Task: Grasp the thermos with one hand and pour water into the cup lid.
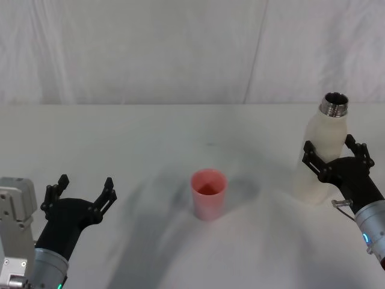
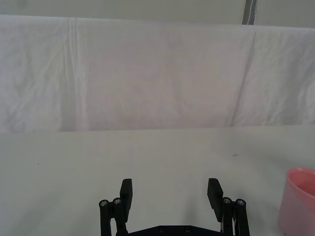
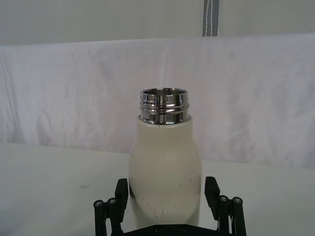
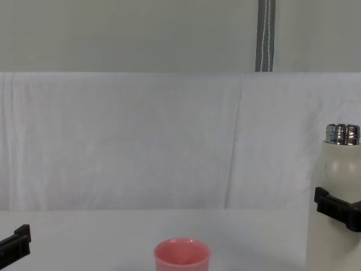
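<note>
The cream-white thermos (image 1: 319, 129) stands upright at the table's right, its steel neck uncapped. My right gripper (image 1: 329, 150) is open, with one black finger on each side of the bottle's body; in the right wrist view the thermos (image 3: 165, 162) sits between the fingers (image 3: 122, 194), which stand at or just off its walls. The pink cup lid (image 1: 209, 194) stands upright mid-table, well to the left of the thermos. My left gripper (image 1: 84, 188) hovers open and empty at the near left, with the cup lid (image 2: 300, 204) off to its side.
White cloth hangs as a backdrop behind the table. A grey strap or pole (image 4: 265, 34) rises behind the backdrop. Open tabletop lies between the cup lid and the thermos.
</note>
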